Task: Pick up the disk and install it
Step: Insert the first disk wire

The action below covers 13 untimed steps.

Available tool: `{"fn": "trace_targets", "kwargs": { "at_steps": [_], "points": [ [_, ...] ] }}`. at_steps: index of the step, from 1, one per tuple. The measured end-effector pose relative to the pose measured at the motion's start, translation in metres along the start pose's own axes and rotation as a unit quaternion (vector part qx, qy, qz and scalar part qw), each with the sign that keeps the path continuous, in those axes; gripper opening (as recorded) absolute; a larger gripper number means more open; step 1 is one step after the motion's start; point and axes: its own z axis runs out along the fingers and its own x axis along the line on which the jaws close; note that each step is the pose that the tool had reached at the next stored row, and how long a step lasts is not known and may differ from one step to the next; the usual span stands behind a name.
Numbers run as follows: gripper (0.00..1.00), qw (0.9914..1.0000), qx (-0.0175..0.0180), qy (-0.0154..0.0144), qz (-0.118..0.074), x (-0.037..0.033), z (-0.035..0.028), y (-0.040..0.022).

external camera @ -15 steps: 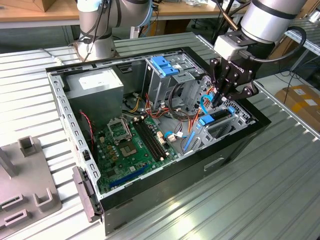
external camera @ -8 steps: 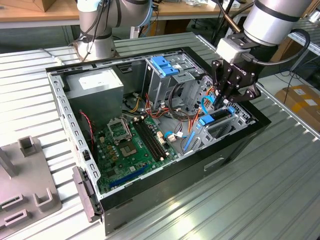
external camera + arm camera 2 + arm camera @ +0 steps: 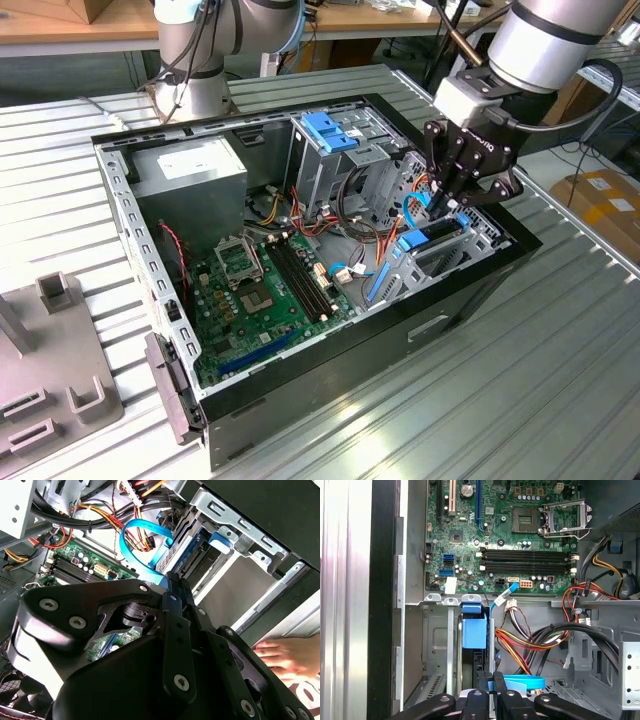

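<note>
- Step in hand, as I judge it: the install, late part. The disk [image 3: 445, 230] is off the table [image 3: 500, 400] and stands on edge in the drive bay [image 3: 455, 258]. The bay is at the exterior view's right end of the computer case [image 3: 330, 390].
- In the first wrist view the disk [image 3: 473, 630] sits between the bay's guides, its blue rail showing. The dark body lies between that rail and the fingertips. How deep it is seated I cannot tell.
- The pincer [image 3: 443, 205] hangs over the bay, tips pointing down at the disk's exposed edge.
- In the first wrist view the pincer [image 3: 492, 681] has its fingers [image 3: 484, 682] drawn nearly together, only a sliver between. That gap looks too narrow to span the disk's thickness. I take it as pressing at the edge, not clamping, but actual contact cannot be made out.
- A flat blue cable [image 3: 520, 682] runs just beside the fingertips. In the second wrist view it loops [image 3: 145, 530] near the bay mouth.
- Judgement: finishing the seating calls for a straight push along the guides, with the disk kept square and the cable kept out of the slot.
- A person's hand [image 3: 287, 657] rests outside the case wall, near the bay.
- The motherboard [image 3: 270, 285] lies to the exterior view's left of the bay, well apart from the pincer.
</note>
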Motion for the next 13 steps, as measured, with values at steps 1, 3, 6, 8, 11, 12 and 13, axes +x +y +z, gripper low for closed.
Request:
{"fn": "trace_targets", "kwargs": {
  "at_steps": [1, 3, 6, 8, 11, 12, 13],
  "points": [
    [0.16, 1.00000, -0.0011, 0.0000, 0.000, 0.0000, 0.0000, 0.0000],
    [0.16, 0.99998, -0.0063, -0.0001, 0.000, 0.0000, 0.0000, 0.0000],
    [0.16, 0.99998, -0.0063, -0.0001, 0.000, 0.0002, 0.0000, -0.0020],
    [0.16, 0.99998, -0.0063, 0.0000, 0.000, 0.0001, -0.0001, -0.0040],
    [0.16, 0.99998, -0.0063, -0.0001, 0.000, 0.0030, 0.0000, -0.0039],
    [0.16, 0.99998, -0.0063, -0.0002, 0.000, 0.0057, 0.0006, -0.0039],
    [0.16, 0.99998, -0.0062, -0.0022, 0.000, 0.0068, 0.0023, -0.0039]
  ]
}}
